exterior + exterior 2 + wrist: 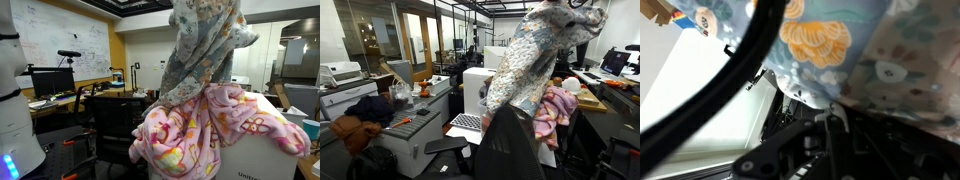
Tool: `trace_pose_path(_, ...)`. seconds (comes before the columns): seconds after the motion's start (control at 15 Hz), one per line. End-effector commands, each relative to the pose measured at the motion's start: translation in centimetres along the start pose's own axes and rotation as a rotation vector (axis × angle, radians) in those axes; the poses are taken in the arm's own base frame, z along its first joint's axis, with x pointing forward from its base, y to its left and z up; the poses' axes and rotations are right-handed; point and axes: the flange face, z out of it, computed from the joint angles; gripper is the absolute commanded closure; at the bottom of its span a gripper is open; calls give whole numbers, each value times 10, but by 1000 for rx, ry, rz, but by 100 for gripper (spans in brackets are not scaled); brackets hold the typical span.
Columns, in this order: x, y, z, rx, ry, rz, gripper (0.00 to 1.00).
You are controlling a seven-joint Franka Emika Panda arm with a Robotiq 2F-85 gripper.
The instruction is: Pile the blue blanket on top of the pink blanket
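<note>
Up over the white box [250,160], blue blanket [200,50] hangs as a long bunched column. Its lower end reaches the pink blanket [212,125], prob. touching. Pink lies heaped on box top, one side spilling down the front.

Gripper [825,120] pinched tight on blue fleece. Wrist view is mostly fabric, close up.

Step in hand, my read: lower & lay.
- Descend slow, drifting sideways w/ the drop so cloth folds across pink heap, not off the edge.
- Let go only once most of the weight rests.

Arm mostly out of frame in both exterior views. Judged raised high, wrist tilted well over.
</note>
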Motion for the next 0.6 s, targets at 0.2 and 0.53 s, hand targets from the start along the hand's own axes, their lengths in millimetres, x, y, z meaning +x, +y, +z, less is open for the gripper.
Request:
trace_pose_path(0.2,-84,-48,-18,106,-103,-252,99)
trace_pose_path(0.53,-88,-78,-19,165,-206,-329,99)
